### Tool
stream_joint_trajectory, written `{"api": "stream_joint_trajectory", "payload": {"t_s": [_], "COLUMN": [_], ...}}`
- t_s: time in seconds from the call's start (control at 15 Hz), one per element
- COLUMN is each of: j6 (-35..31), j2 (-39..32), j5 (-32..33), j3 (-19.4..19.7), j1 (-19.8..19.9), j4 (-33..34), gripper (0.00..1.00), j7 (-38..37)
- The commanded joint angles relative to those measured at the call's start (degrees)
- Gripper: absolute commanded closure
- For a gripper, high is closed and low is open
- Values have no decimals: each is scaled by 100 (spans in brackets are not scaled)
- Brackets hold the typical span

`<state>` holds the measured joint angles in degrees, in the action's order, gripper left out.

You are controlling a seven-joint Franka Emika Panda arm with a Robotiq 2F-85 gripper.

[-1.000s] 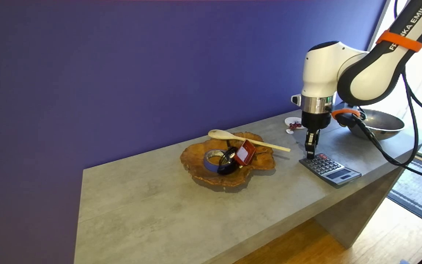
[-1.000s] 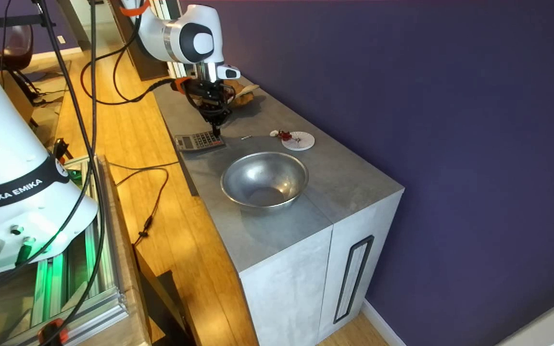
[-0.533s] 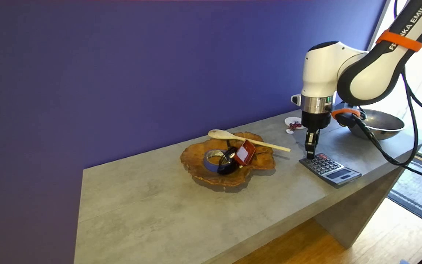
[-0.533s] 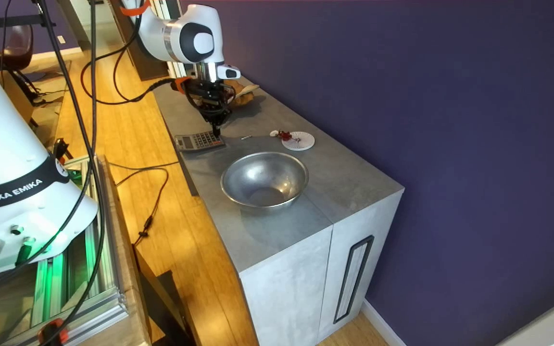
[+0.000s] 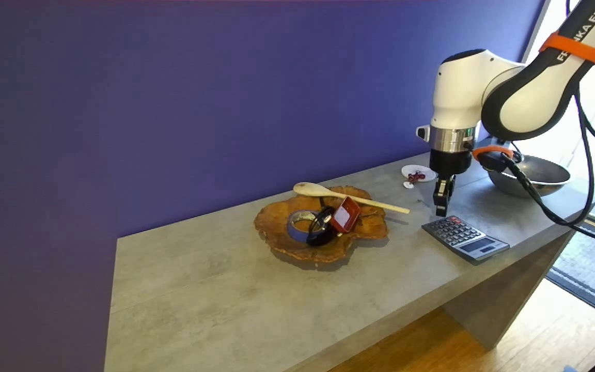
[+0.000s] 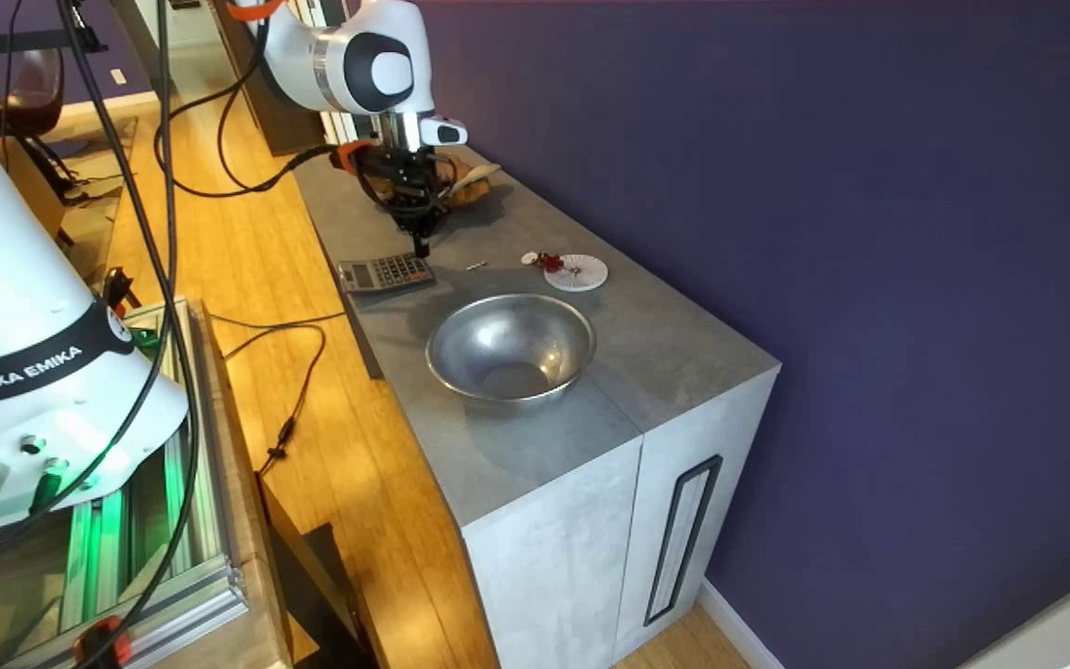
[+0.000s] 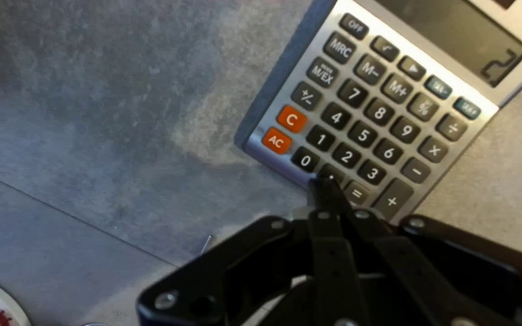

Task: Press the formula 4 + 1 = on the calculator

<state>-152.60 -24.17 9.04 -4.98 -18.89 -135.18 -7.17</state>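
The calculator [image 5: 463, 237] lies flat near the counter's front edge and also shows in an exterior view [image 6: 388, 272]. In the wrist view its display [image 7: 469, 43] reads 2. The 4 key [image 7: 336, 116], 1 key [image 7: 320, 138], + key [image 7: 393, 198] and = key [image 7: 356, 192] are all visible there. My gripper [image 5: 441, 211] is shut and empty, pointing down, a little above the calculator's key end and apart from it. In the wrist view the shut fingertips [image 7: 326, 183] overlap the dot key, left of the = key. The gripper also shows in an exterior view [image 6: 421, 249].
A metal bowl [image 6: 509, 348] stands on the counter near the calculator. A small white dish [image 6: 581, 273] with a red item lies toward the wall. A wooden tray [image 5: 282, 232] holds tape, a red box and a wooden spoon [image 5: 359, 199]. A thin metal piece [image 6: 476, 266] lies nearby.
My gripper has lifted off the calculator's key end, where its tip was down at the keys, and shifted slightly. It stays shut. The calculator has not moved.
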Motion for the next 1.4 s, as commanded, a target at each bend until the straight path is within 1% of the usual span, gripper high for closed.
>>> {"api": "stream_joint_trajectory", "payload": {"t_s": [0.0, 0.07, 0.13, 0.27, 0.4, 0.6, 0.73, 0.8, 0.87, 1.33], "j6": [-101, -102, -89, -90, -23, 3, 17, 72, 81, 167], "j2": [629, 763, 876, 1163, 1440, 1868, 2152, 2288, 2407, 3160], "j5": [-43, -156, -287, -509, -671, -1170, -1350, -1443, -1502, -1807], "j3": [-95, -163, -235, -352, -425, -630, -681, -702, -718, -811], "j1": [108, 165, 224, 308, 352, 475, 468, 463, 453, 357], "j4": [-509, -616, -693, -909, -1099, -1416, -1611, -1694, -1771, -2221], "gripper": [74, 72, 67, 52, 40, 18, 5, 1, 0, 0], "j7": [-123, -109, -82, -74, -118, 23, -60, -97, -86, -73]}}
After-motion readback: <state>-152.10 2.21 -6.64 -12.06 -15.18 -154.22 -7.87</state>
